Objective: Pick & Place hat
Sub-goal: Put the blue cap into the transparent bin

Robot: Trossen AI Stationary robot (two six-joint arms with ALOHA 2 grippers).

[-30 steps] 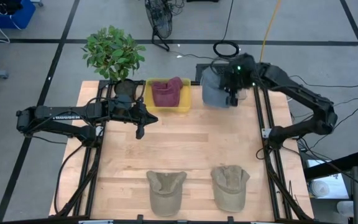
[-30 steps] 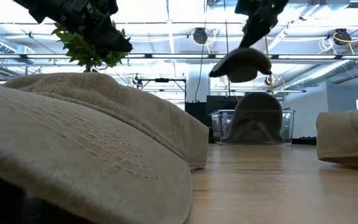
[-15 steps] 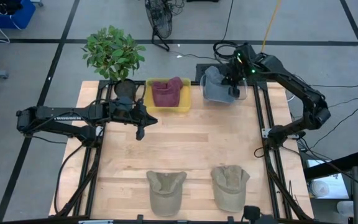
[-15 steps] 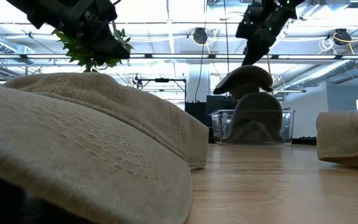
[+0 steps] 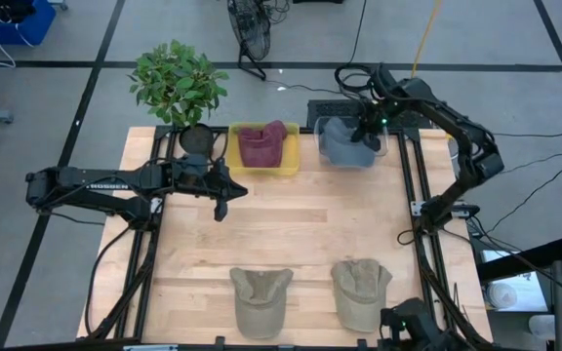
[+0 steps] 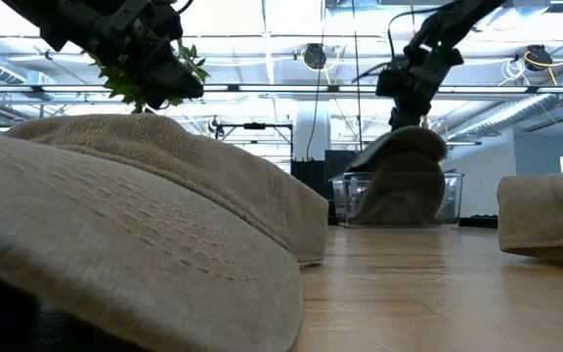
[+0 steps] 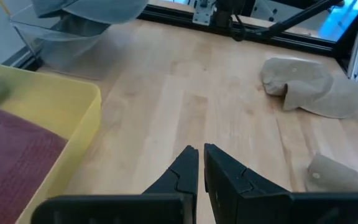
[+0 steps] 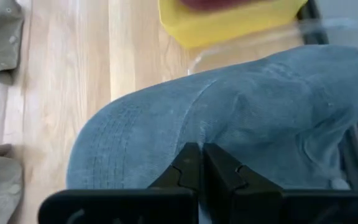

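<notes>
A blue-grey hat [image 5: 340, 146] [image 6: 404, 176] [image 8: 241, 106] hangs partly inside the clear bin [image 5: 388, 148] [image 6: 454, 200] at the table's far right, with my right gripper [image 5: 367, 132] [image 6: 411, 115] [image 8: 199, 152] shut on it. Whether the hat rests on anything in the bin is hidden. A maroon hat [image 5: 260, 144] lies in the yellow bin [image 5: 261, 172] [image 7: 73, 118]. Two tan hats [image 5: 260, 298] [image 5: 361, 292] lie crown up near the table's near edge. My left gripper [image 5: 220, 203] [image 7: 199, 158] hovers shut above the table near the yellow bin, with nothing in it. My right gripper pinches the fabric of the hat's crown [image 8: 194, 134] between its two fingers. The fingers come from above, slanting down. The hat hangs tilted below them, its lower part [image 6: 389, 200] down between the clear bin's walls.
A potted plant [image 5: 179, 83] stands at the table's far left corner behind the yellow bin. Bare wood [image 5: 301, 224] lies between the bins and the two tan hats. In the low view a tan hat [image 6: 135, 225] fills the foreground.
My right gripper has swung toward the table's far right corner and sunk, turning as it went. The blue-grey hat has come down with it from above the clear bin into the bin's opening and now hangs tilted.
</notes>
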